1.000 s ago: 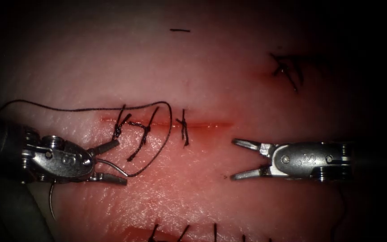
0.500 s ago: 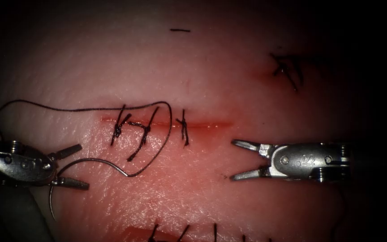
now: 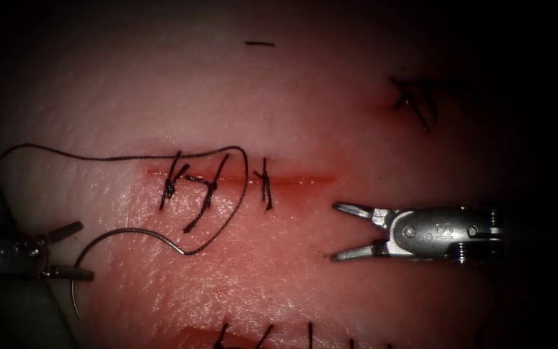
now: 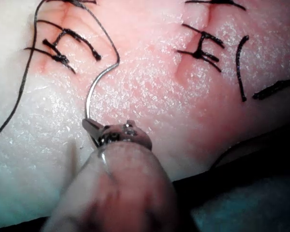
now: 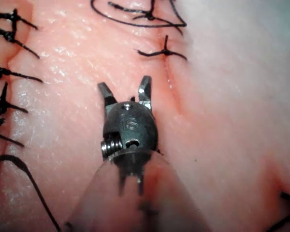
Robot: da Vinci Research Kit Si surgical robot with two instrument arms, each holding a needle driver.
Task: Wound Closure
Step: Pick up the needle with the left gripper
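Your left tool [image 3: 71, 251] sits at the far left of the endoscope view, jaws apart and holding nothing, having drawn back from the needle [image 3: 108, 242] over the last second. The needle lies loose on the tissue [image 3: 279, 284] below the cut [image 3: 240, 178], not in it (its thread [image 3: 234, 194] loops up past the knotted stitches [image 3: 206, 189]). Your right tool [image 3: 343, 231] hovers below the cut's right end, jaws spread and empty.
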